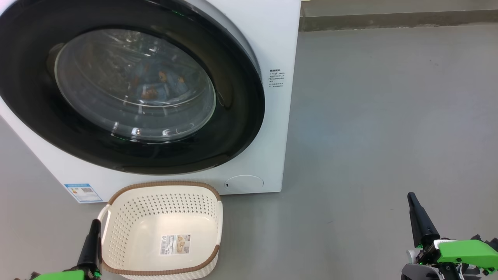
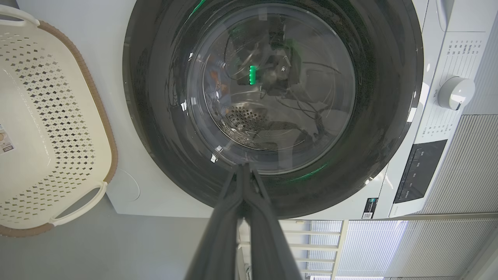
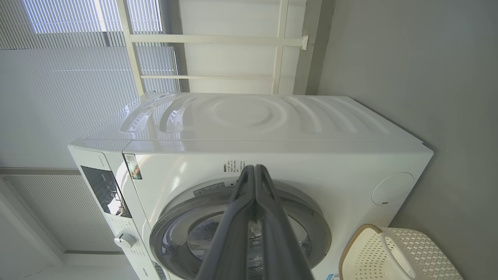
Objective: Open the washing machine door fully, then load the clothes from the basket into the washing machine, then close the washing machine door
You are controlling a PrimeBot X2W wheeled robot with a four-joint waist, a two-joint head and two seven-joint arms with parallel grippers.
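Behind the bulging clear glass of the shut washing machine door (image 1: pixel 132 89), whose glossy black rim is cut off at ten o'clock in the head view, the clothes (image 1: pixel 155 83) are only a dim blue smear with orange specks. The basket (image 1: pixel 163 183), perforated cream plastic with a brown woven-look rim, sits at seven o'clock just before the washing machine (image 1: pixel 272 39). The left gripper (image 1: pixel 94 223) at seven and the right gripper (image 1: pixel 411 196) at four have their fingers pressed together on nothing, and the wrist views add a white dial (image 2: pixel 455 92) and a rippled top panel (image 3: pixel 241 112).
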